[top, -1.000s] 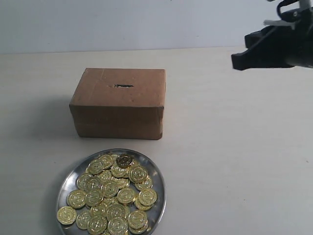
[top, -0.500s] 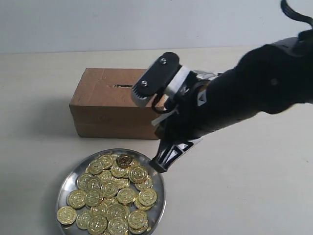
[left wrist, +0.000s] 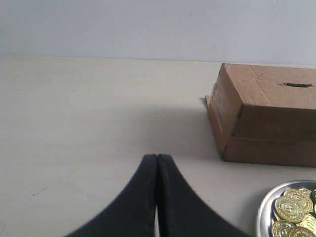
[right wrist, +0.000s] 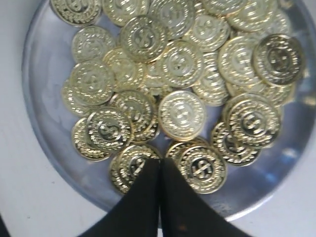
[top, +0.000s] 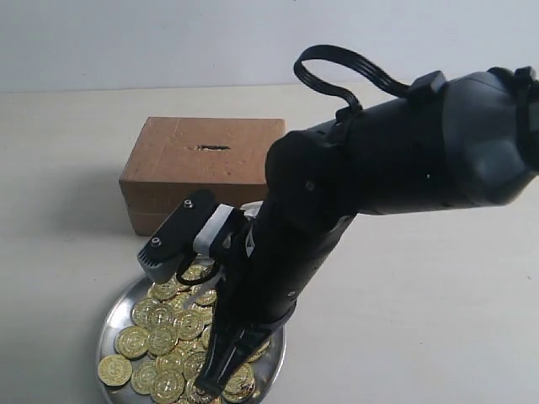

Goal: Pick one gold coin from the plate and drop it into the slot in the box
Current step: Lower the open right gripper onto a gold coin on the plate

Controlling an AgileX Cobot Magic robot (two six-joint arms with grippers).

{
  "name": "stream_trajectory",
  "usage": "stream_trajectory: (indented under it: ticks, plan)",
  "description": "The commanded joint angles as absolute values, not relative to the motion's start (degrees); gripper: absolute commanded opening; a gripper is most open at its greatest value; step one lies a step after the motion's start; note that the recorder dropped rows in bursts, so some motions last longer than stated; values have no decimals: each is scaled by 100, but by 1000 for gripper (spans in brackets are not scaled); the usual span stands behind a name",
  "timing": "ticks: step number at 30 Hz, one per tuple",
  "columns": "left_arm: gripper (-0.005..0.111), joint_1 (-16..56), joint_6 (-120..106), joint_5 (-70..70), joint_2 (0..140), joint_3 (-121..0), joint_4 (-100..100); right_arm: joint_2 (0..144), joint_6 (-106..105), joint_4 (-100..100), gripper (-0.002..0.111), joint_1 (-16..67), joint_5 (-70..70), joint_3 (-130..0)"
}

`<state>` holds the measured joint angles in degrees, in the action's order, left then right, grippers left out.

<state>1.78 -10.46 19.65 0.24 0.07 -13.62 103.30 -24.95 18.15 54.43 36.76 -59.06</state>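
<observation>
A round silver plate (top: 112, 313) (right wrist: 39, 143) heaped with gold coins (top: 160, 338) (right wrist: 181, 114) lies at the front of the table. Behind it stands the brown cardboard box (top: 181, 181) (left wrist: 266, 133) with its dark box slot (top: 212, 148) (left wrist: 297, 85) on top. My right gripper (top: 212, 380) (right wrist: 159, 161) hangs shut just over the coins at the plate's near edge, tips between two coins, nothing held. Off to the box's left, my left gripper (left wrist: 157, 157) is shut and empty above bare table; the exterior view does not show it.
The right arm's bulky black body (top: 379, 194) leans across the table from the right and covers the box's right end and part of the plate. A pale wall (top: 168, 42) runs along the back.
The right arm has swung from the upper right down over the plate, its shut fingers dropping from beside the box to the coins at the front. The box and plate have stayed put.
</observation>
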Motion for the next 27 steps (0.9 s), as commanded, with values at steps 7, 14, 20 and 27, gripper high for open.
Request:
stream_trajectory:
  ticks: [7, 14, 20, 27]
  plan:
    - [0, 158, -1023, 1935, 0, 0, -1415, 10473, -2583, 1915, 24, 5544, 4204, -5970]
    - [0, 158, -1023, 1935, 0, 0, -1415, 10473, -2686, 150, 42, 5934, 3747, -5997]
    - [0, 158, -1023, 1935, 0, 0, -1415, 10473, -2640, 160, 42, 6205, 3123, -5997]
    - [0, 158, -1023, 1935, 0, 0, -1415, 10473, -1408, 442, 42, 6325, 2918, -5997]
